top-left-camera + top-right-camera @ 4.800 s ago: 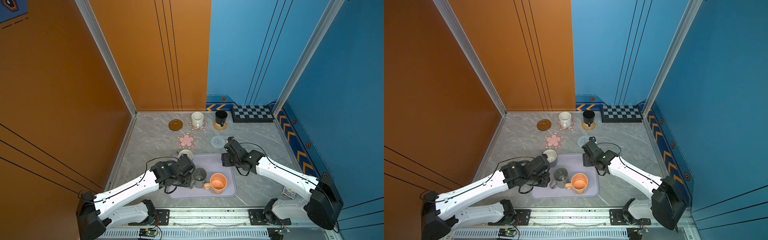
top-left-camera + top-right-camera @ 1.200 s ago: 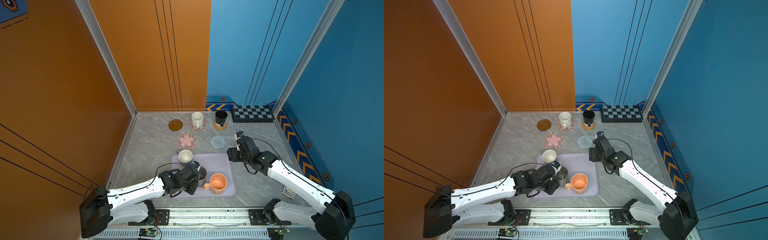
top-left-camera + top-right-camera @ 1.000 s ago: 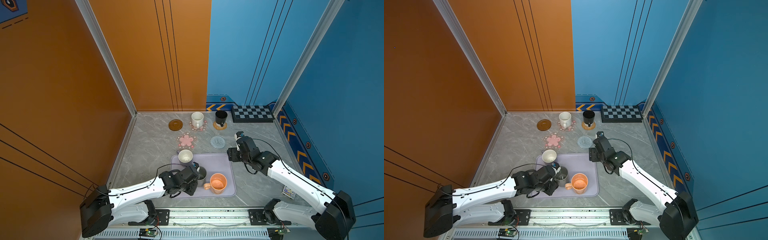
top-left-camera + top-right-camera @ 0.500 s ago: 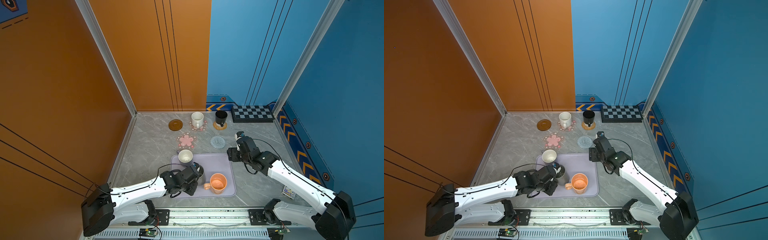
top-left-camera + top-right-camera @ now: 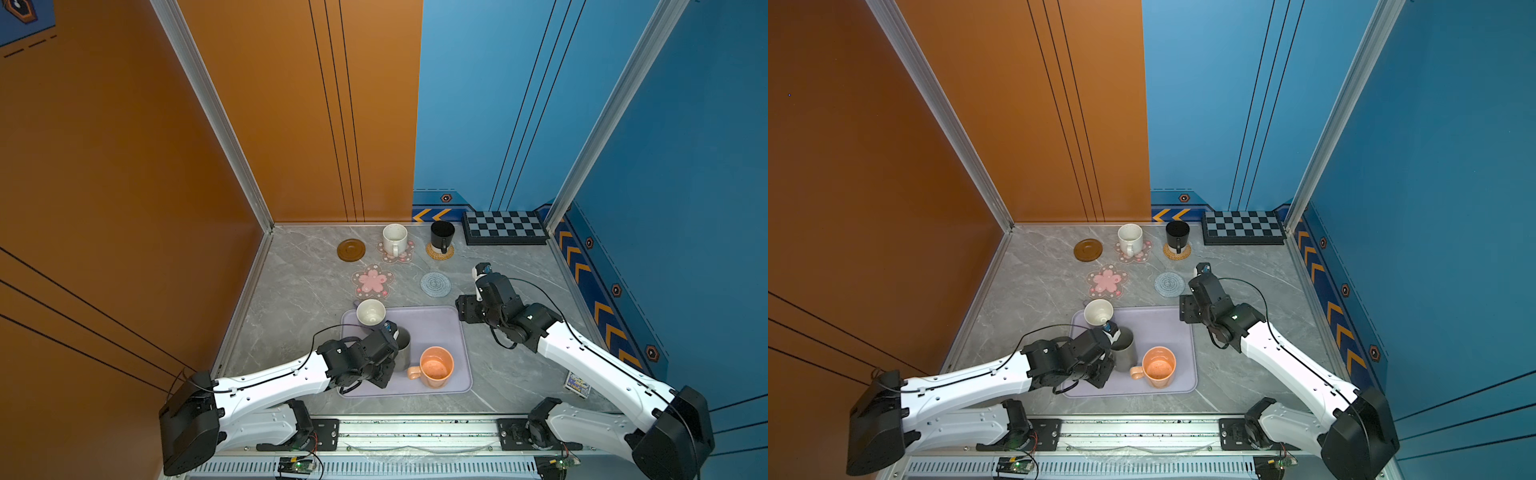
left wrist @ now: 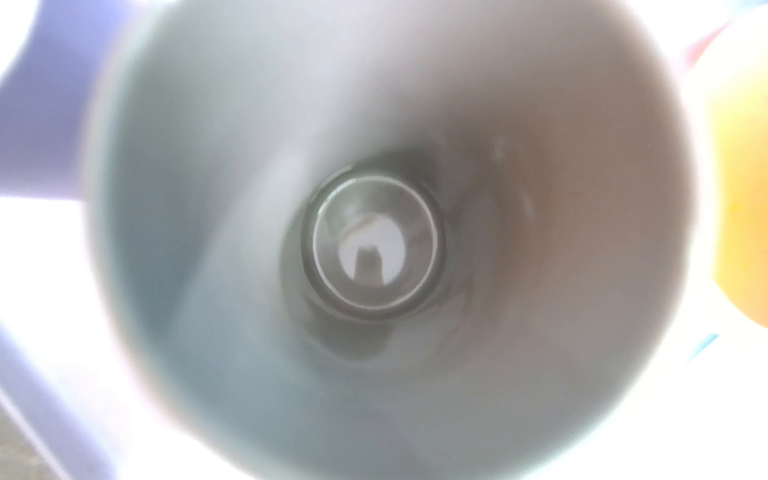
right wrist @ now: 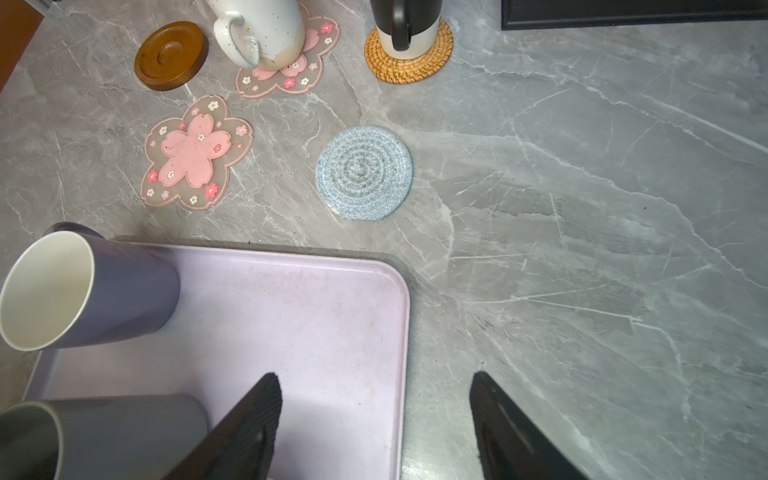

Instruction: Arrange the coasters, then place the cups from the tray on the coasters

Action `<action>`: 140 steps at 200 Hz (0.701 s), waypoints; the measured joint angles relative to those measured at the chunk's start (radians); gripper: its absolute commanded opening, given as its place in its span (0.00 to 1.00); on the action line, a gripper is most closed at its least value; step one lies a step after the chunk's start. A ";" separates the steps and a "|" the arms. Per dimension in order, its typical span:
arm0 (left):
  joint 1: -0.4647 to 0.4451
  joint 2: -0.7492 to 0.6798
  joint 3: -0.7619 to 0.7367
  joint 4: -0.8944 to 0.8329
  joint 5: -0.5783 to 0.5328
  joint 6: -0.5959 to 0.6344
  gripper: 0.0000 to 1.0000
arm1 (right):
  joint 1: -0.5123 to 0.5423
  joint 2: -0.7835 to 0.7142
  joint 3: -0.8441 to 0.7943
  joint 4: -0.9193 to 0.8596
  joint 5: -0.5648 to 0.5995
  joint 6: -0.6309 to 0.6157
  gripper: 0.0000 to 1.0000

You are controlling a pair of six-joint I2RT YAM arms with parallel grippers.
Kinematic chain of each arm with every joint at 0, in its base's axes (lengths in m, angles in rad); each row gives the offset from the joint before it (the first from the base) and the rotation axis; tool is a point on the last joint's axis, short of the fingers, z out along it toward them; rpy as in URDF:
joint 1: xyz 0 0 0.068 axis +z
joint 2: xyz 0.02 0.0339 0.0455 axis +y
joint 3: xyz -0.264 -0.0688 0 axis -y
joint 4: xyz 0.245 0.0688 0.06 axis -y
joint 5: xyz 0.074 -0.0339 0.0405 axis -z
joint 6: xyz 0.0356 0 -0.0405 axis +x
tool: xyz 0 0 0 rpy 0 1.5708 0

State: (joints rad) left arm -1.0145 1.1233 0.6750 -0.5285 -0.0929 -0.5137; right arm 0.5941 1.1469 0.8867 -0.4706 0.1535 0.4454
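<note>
grey cup gripped on the tray, regrip comes before the lift

nearest the robot, the left tool is closed tight at the near side of the grey cup. its fingers are hidden, so i judge it grips the wall or handle. the left wrist view looks straight down into the cup, which stands upright on the tray.

the orange cup stands just beside it with its handle pointing at the grey cup. so lift straight up, clear of that handle and the low rim, before moving sideways. keep the cup level, since a narrow grip lets a tall cup swing.

at the tray's far left corner stands the lavender cup; pass beside it, not over it. the right tool hangs wide open and empty over the tray's far right corner.

beyond the tray, three coasters lie free on the desk: the flower coaster, the blue coaster and, farther, the brown coaster. the flower coaster is the closest. centre the base on it and let go only once it sits flat.

farthest back, the white cup and black cup are already on coasters.
</note>
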 measured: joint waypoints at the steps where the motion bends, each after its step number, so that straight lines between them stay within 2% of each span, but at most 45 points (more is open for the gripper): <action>1: 0.000 0.000 0.001 0.000 0.000 0.001 0.00 | 0.000 0.000 0.000 0.000 0.000 0.000 0.74; 122: 0.000 -0.001 0.045 -0.069 -0.011 0.026 0.00 | -0.026 -0.021 -0.022 0.000 0.000 0.000 0.74; 140: 0.000 -0.002 0.033 -0.068 -0.009 0.015 0.14 | -0.026 -0.024 -0.030 0.000 0.000 0.001 0.74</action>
State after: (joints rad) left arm -1.0149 1.1213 0.7078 -0.5961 -0.1020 -0.4984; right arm 0.5678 1.1225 0.8570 -0.4702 0.1532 0.4461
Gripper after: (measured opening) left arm 0.157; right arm 0.742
